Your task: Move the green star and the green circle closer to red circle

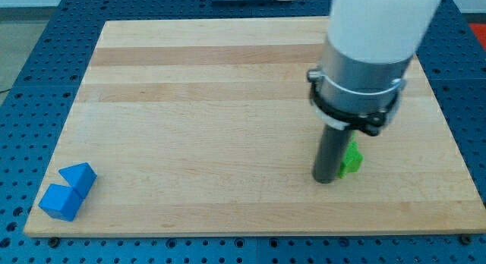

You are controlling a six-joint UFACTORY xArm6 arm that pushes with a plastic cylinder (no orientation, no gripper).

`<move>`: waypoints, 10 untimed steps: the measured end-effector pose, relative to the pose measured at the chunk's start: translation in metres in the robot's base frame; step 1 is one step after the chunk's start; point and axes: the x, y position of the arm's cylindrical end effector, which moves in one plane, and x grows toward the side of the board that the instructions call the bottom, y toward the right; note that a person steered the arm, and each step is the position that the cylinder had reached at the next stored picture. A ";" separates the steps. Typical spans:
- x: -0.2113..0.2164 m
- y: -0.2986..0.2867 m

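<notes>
A green block (351,160) lies on the wooden board at the view's lower right; the rod hides much of it, so I cannot tell its shape. My tip (325,179) rests on the board just left of that green block, touching or nearly touching it. No red circle shows in the view, and only one green block shows. The arm's wide body covers the board's upper right, so blocks may be hidden behind it.
Two blue blocks sit together at the board's lower left corner: a blue triangle-like block (79,177) and a blue cube (60,202). The wooden board (205,127) lies on a blue perforated table (30,82).
</notes>
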 end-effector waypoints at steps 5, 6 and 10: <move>-0.018 0.042; -0.018 0.062; -0.066 0.000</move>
